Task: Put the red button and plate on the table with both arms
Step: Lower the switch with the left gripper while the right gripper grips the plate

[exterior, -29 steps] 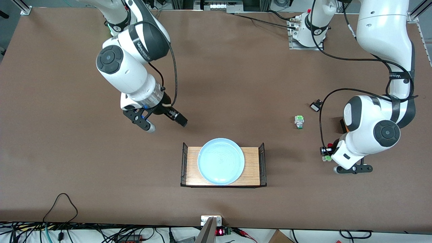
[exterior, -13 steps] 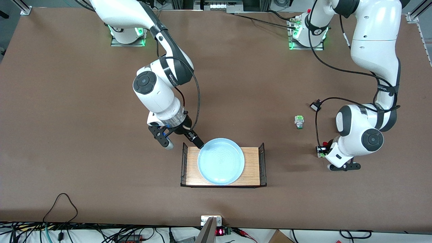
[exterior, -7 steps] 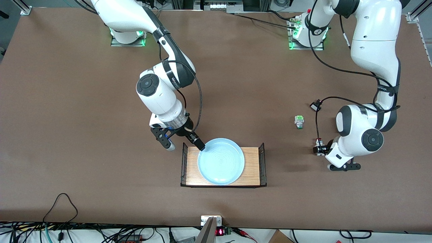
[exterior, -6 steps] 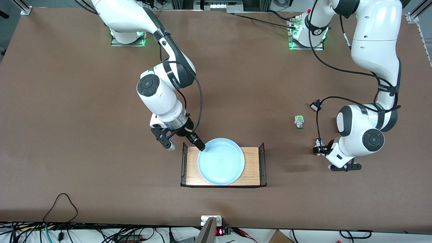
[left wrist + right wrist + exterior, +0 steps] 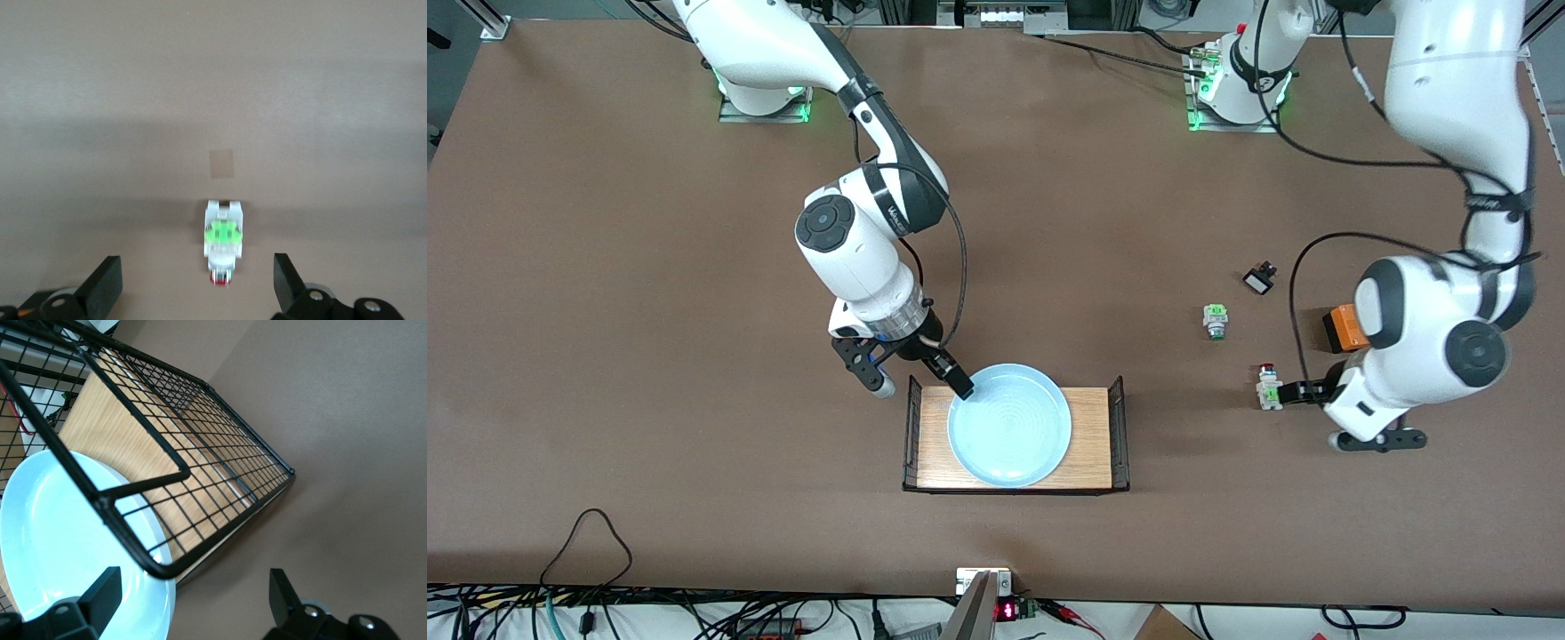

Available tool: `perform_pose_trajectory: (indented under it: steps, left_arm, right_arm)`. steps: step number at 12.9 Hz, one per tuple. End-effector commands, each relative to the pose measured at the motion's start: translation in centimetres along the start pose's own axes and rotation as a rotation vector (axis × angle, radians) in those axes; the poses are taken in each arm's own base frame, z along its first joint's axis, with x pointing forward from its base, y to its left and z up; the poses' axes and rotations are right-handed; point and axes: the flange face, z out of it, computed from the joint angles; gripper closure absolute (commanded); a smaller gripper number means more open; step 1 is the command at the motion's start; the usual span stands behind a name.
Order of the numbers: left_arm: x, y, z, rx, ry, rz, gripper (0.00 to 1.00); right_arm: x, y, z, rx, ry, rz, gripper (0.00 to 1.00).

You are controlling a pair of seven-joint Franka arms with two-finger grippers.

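The red button lies on the brown table toward the left arm's end; in the left wrist view it lies free, red cap toward the camera. My left gripper is open and empty, hovering beside the button. The light blue plate rests on the wooden tray. My right gripper is open, its jaws astride the plate's rim and the tray's wire end; one finger is over the rim. In the right wrist view the plate is at one finger.
The tray has black wire ends, also in the right wrist view. A green-and-silver part, a small black-and-white part and an orange block lie near the left arm. Cables run along the table's near edge.
My left gripper has opened, left the red button on the table and drawn back toward the left arm's end. My right gripper has come down to the plate's rim and edged closer.
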Motion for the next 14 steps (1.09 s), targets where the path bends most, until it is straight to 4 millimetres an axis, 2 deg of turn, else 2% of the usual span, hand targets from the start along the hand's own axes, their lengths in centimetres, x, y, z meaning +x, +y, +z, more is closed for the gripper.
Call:
perform_pose_trajectory:
  steps: [1, 2, 4, 5, 6, 8, 11, 12, 13, 14]
  left_arm:
    - [-1.7, -0.3, -6.0, -0.034, 0.009, 0.026, 0.00]
    - [-2.1, -0.3, -7.9, -0.039, 0.022, 0.028, 0.00]
    - [-3.2, -0.8, -11.3, -0.014, 0.028, 0.043, 0.00]
    - [-3.9, -1.7, -13.5, -0.017, 0.037, 0.044, 0.00]
    - [-4.6, -2.0, -15.1, -0.022, 0.036, 0.071, 0.00]
    - [-6.3, -4.1, -18.9, -0.036, 0.051, 0.102, 0.00]
    - [-8.4, -5.3, -22.5, -0.029, 0.054, 0.095, 0.00]
    - [-9.0, -5.3, -23.2, -0.017, 0.045, 0.098, 0.00]
    - [-9.7, -4.5, -24.1, 0.008, 0.030, 0.116, 0.00]
    - [-10.6, -4.4, -25.3, 0.034, 0.028, 0.126, 0.00]
  right_arm:
    - [-0.1, -0.5, 0.7, 0.019, -0.005, 0.003, 0.03]
    - [-0.2, -0.5, 0.8, 0.020, -0.005, -0.001, 0.04]
    - [-0.3, -0.4, 1.0, 0.017, -0.006, -0.002, 0.14]
    - [-0.5, -0.5, 1.0, 0.017, -0.007, -0.003, 0.21]
    - [-0.4, -0.5, 1.0, 0.019, -0.006, 0.001, 0.35]
    - [-0.5, -1.3, 0.2, 0.035, -0.008, 0.002, 0.46]
    - [-0.5, -1.4, 0.1, 0.042, -0.018, 0.016, 0.66]
    - [-0.5, -1.4, 0.0, 0.043, -0.018, 0.015, 0.69]
    - [-0.7, -1.4, 0.0, 0.043, -0.019, 0.012, 0.72]
    - [-0.5, -1.4, 0.1, 0.043, -0.018, 0.010, 0.72]
